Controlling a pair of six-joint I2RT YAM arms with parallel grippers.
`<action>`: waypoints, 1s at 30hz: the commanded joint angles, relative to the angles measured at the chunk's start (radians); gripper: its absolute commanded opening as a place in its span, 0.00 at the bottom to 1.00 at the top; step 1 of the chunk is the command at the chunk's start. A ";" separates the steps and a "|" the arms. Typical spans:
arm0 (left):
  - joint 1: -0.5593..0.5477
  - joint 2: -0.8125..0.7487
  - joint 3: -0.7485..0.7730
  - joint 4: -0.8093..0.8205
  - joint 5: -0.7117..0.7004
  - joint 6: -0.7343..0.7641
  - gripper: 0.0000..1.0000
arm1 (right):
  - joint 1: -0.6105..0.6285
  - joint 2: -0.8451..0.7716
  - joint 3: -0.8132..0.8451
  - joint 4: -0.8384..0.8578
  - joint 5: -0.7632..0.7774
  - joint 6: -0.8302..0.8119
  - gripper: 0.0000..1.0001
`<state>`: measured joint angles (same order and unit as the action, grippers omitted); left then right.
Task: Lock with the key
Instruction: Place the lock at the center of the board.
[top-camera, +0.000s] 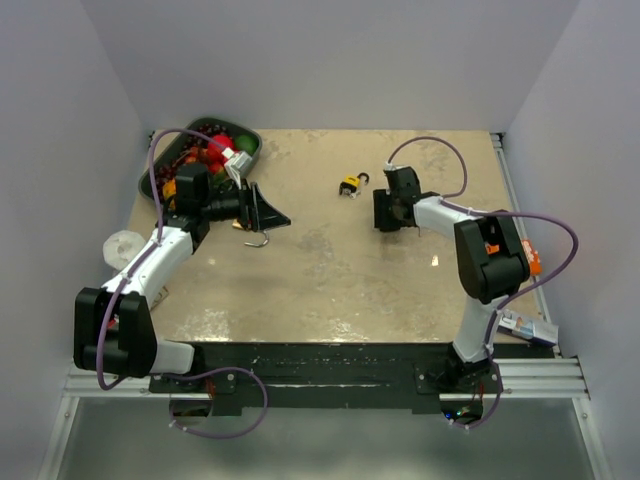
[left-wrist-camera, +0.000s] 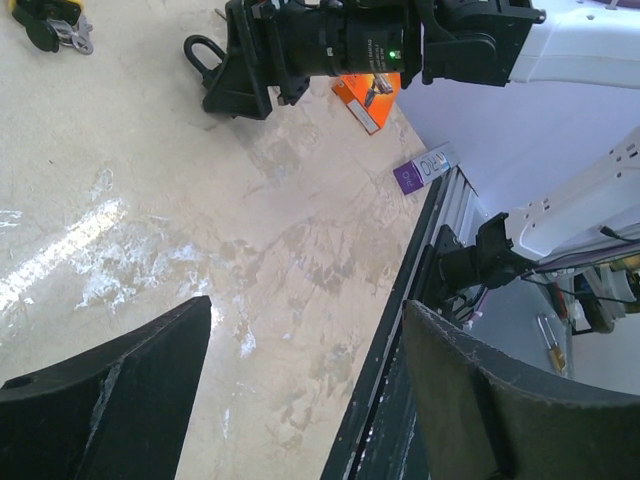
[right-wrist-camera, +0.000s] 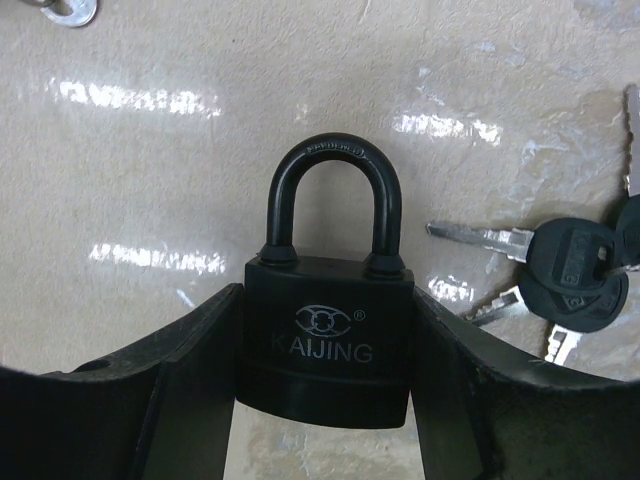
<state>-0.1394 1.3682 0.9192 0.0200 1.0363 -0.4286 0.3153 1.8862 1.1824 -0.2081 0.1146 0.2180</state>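
Right wrist view: black KAIJING padlock (right-wrist-camera: 325, 345) clamped by body in right jaws, shackle seemingly seated. Black-headed keys (right-wrist-camera: 570, 270) loose on table (right-wrist-camera: 200, 170), just beside padlock. Left jaws spread, empty, well apart. Risks: keyhole end buried between jaws, blocking key; keys skidding when pinched. Glossy, scuffed beige table; plain pale walls (top-camera: 330, 60).

Matt black metal padlock (right-wrist-camera: 325, 345) on a glossy, scuffed beige tabletop (right-wrist-camera: 200, 150).

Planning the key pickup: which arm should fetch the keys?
Probably left: the left pincer is open and empty; the right pincer clamps the black padlock, keys lying beside it.
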 joint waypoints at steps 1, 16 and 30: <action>0.004 -0.026 0.006 0.012 0.022 0.024 0.82 | -0.018 0.025 0.066 0.069 0.028 0.035 0.20; 0.003 -0.018 0.017 -0.017 0.019 0.048 0.85 | -0.022 0.014 0.086 0.033 0.025 0.075 0.66; 0.004 -0.029 0.023 -0.017 0.015 0.044 0.86 | -0.021 -0.024 0.166 0.033 0.025 0.067 0.81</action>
<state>-0.1394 1.3682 0.9192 -0.0101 1.0435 -0.4049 0.2951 1.9266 1.2778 -0.2104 0.1207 0.2886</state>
